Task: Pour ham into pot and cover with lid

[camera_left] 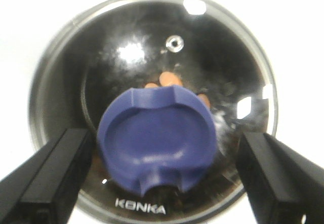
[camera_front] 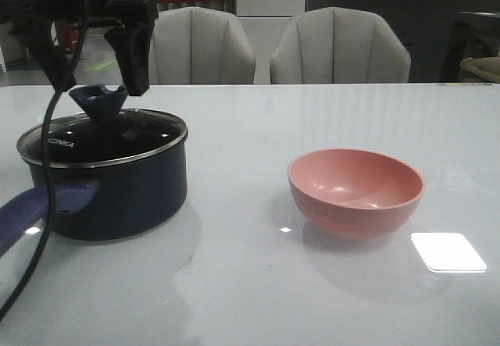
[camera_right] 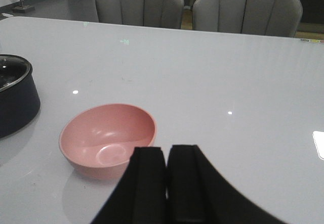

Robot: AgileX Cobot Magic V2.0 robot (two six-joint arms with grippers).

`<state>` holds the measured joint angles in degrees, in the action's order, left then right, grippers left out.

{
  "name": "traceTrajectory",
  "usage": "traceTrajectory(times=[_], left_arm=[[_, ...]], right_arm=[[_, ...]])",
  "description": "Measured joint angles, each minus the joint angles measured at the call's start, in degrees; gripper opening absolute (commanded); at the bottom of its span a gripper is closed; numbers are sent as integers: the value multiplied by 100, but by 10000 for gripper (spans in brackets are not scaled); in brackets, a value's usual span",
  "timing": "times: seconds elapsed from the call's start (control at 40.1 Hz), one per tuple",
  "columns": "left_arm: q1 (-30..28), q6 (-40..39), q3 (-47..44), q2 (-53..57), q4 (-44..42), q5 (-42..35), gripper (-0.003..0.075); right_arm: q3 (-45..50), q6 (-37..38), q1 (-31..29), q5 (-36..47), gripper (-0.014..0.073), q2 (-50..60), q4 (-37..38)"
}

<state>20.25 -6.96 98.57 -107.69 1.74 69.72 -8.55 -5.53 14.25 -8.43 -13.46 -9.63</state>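
The only word to read is "KONKA", in white letters. It stands on the dark glass of the lid [camera_left: 152,82], close to the silver rim. In the left wrist view it sits between the two fingers of the left pincer [camera_left: 162,178], just past the blue knob [camera_left: 157,138]. No other words or numbers show.

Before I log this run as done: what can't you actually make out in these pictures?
- Ham: left wrist view shows only orange bits through the dark lid; the knob hides the rest, so no count.
- Pot handle: cut off by the front view's left edge.
- Right gripper: absent from front view.
- Pink bowl: near rim partly hidden behind right fingers, in right wrist view only.
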Motion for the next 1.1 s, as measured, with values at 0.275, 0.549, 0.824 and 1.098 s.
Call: traceTrajectory(times=[0.275,0.549,0.824,1.098], left_arm=[[0,0,-373,1162,10,-180,603],[0,0,-1878,2862,7,-1023,603],[0,0,-3643,5073,-108,-2176,603],[0,9,-5620,7418,-466,-3281,603]], right_arm=[[0,0,0,0,148,0,0],[0,0,0,0,148,0,0],[0,0,0,0,148,0,0],[0,0,0,0,148,0,0]])
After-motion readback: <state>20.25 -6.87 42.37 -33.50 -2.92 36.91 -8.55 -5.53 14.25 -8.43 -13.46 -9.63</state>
